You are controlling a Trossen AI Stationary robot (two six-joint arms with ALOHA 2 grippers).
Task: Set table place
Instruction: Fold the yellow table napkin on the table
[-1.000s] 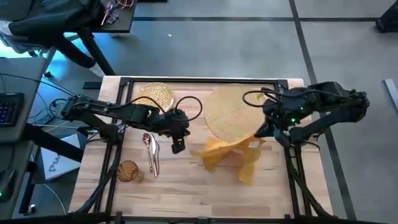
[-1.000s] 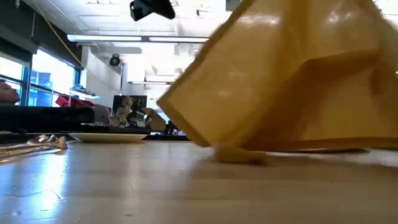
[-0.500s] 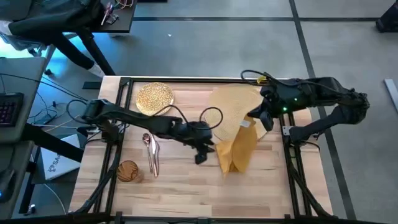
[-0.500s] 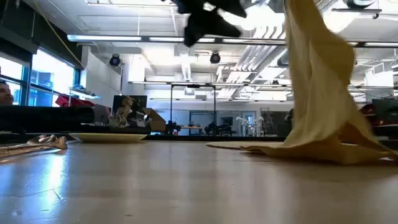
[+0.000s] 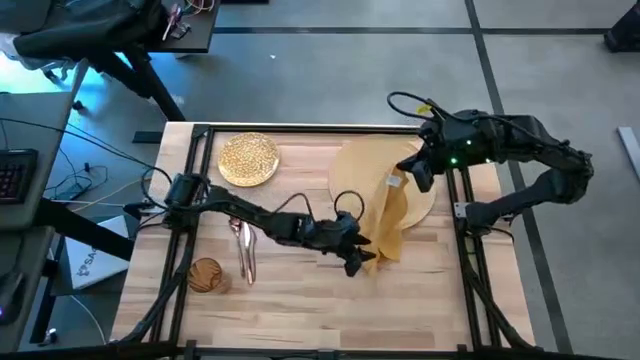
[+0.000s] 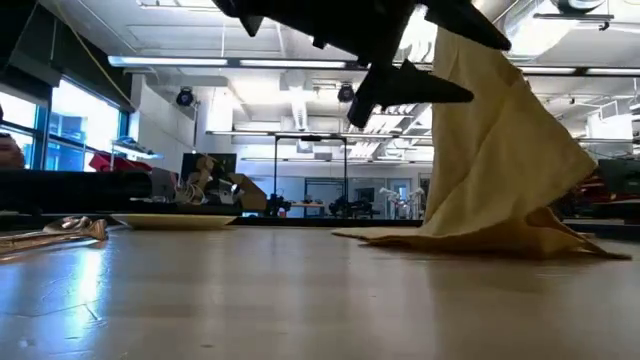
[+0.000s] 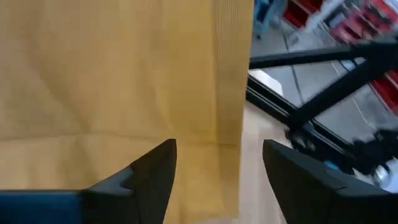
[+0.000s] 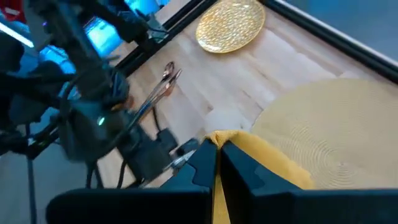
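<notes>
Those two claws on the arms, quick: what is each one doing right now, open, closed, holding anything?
Left gripper: open, fingers apart at the hanging napkin's lower edge, gripping nothing.
Right gripper: closed on the napkin's top, holding it up over the straw mat.

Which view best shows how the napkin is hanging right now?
The low view: the napkin hangs from the right gripper, its bottom edge bunched on the table. The high view shows it foreshortened over the mat, with the left gripper beside it. The wrist views show the napkin only in part.
</notes>
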